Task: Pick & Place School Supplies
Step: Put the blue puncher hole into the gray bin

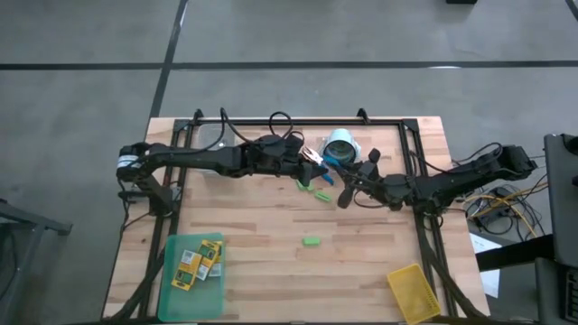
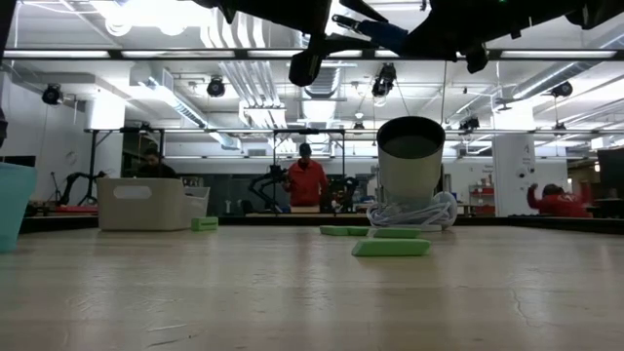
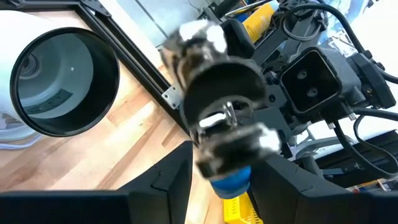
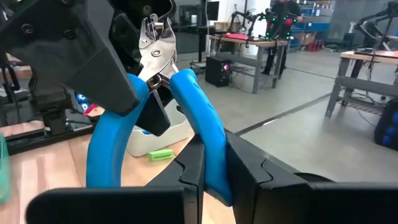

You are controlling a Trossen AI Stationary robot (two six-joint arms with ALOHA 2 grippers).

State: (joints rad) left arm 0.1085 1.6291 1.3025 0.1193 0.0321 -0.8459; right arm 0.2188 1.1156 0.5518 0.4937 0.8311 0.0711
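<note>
- The left gripper [image 1: 312, 162] reaches in from the left arm, stretched across the far half of the table [image 1: 271, 226], and its jaws are part open around the metal blades of the scissors [image 4: 158, 37], held up off the wood.
- The right gripper [image 1: 345, 188] comes in low from the right arm, which lies nearly flat across the table's right side; its jaws are clenched on one blue handle loop [image 4: 199, 130] of the same scissors, so only the right gripper holds the tool.
- In the left wrist view the scissors [image 3: 227, 134] point straight out between the left fingers, blurred, with the metal end nearest the camera.
- A white cylinder [image 1: 340, 144] stands just beyond the two grippers.
- Two small green eraser blocks [image 1: 312, 187] lie just under and before the left jaws; a third block [image 1: 312, 241] lies well apart, toward the table's near side.
- Crayon boxes [image 1: 199, 260] sit in the green tray [image 1: 172, 302] near the left front corner, far from both jaws.
- A yellow bin [image 1: 413, 291] rests at the right front corner.
</note>
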